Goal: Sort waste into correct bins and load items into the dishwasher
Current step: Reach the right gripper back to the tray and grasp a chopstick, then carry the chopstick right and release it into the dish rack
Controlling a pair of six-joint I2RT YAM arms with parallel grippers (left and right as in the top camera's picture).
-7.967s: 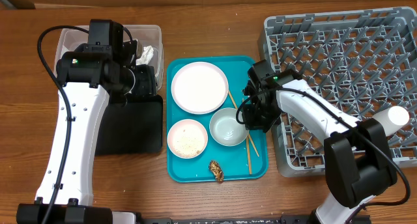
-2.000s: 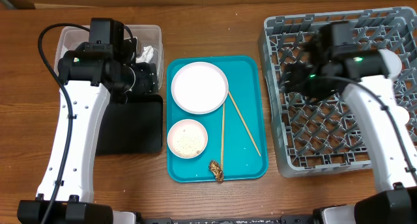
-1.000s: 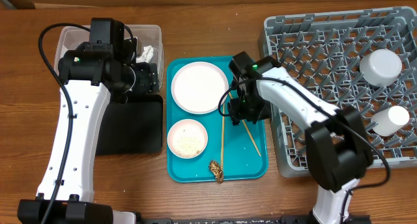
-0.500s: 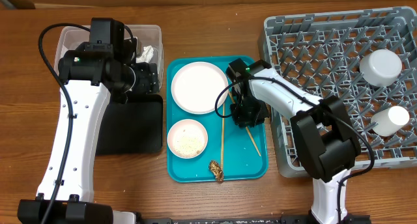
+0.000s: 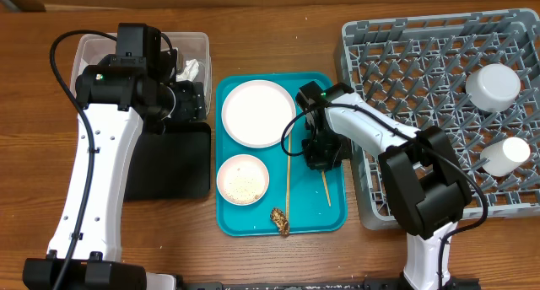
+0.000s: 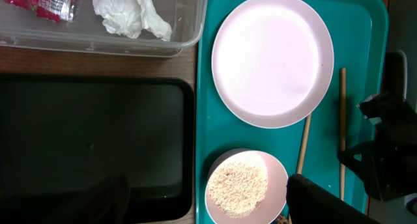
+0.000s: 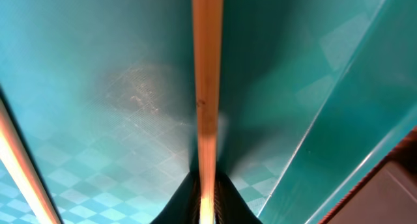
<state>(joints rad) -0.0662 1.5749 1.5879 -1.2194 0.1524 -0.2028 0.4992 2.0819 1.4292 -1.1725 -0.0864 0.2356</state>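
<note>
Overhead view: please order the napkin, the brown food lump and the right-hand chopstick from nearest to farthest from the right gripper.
1. Right-hand chopstick, directly at the right gripper.
2. Brown food lump, at the tray's near edge.
3. Napkin, far left in the clear tub.

We see a clear tub (image 6: 189, 35) at top left, with a red wrapper (image 6: 40, 1) and a crumpled napkin (image 6: 130, 15) lying apart inside it. Just below, past a strip of bench (image 6: 98, 64), sits a black tray (image 6: 91, 146). To the right, a teal tray (image 6: 355, 28) carries a white plate (image 6: 272, 60) and, below it, a bowl (image 6: 246, 185) of rice. A chopstick (image 6: 342, 100) lies upright in the picture beside the plate; a second chopstick (image 6: 303, 146) slants from the plate's lower rim. The right arm (image 6: 391, 152) is a dark mass touching the first one. The left gripper (image 6: 203, 204) shows as two dark shapes at the bottom edge, jaws wide apart.
</note>
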